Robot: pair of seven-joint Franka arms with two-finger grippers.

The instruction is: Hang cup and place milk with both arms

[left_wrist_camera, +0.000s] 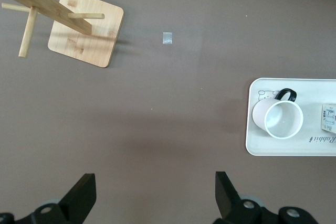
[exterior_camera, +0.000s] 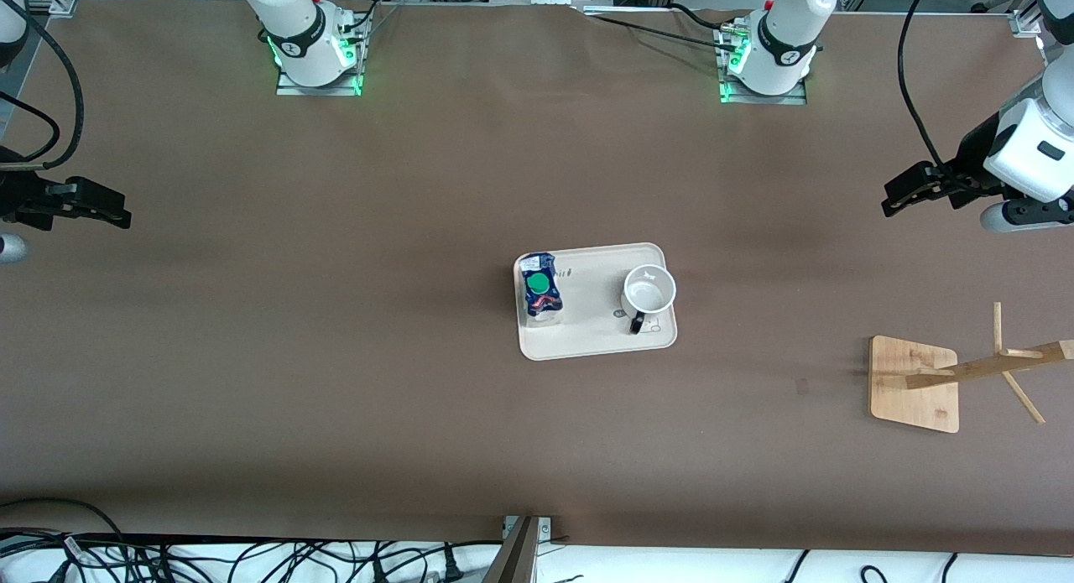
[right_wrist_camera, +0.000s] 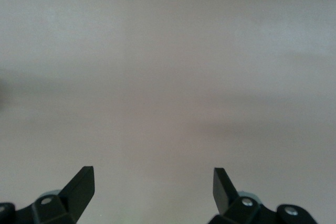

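Observation:
The white cup [exterior_camera: 649, 291] stands upright on a cream tray [exterior_camera: 596, 335] in the middle of the table, its black handle pointing toward the front camera. The dark-blue milk carton [exterior_camera: 541, 291] with a green cap stands on the same tray, at the end toward the right arm. In the left wrist view the cup [left_wrist_camera: 283, 119] and tray [left_wrist_camera: 278, 149] show, with the carton [left_wrist_camera: 329, 118] cut off at the edge. My left gripper [exterior_camera: 891, 201] [left_wrist_camera: 156, 182] is open and empty over bare table at the left arm's end. My right gripper [exterior_camera: 122, 218] [right_wrist_camera: 152, 179] is open and empty over bare table at the right arm's end.
A wooden cup rack [exterior_camera: 914, 383] with pegs on a square base stands toward the left arm's end, nearer the front camera than the tray; it also shows in the left wrist view [left_wrist_camera: 86, 35]. A small tape mark [left_wrist_camera: 167, 38] lies on the brown table beside it.

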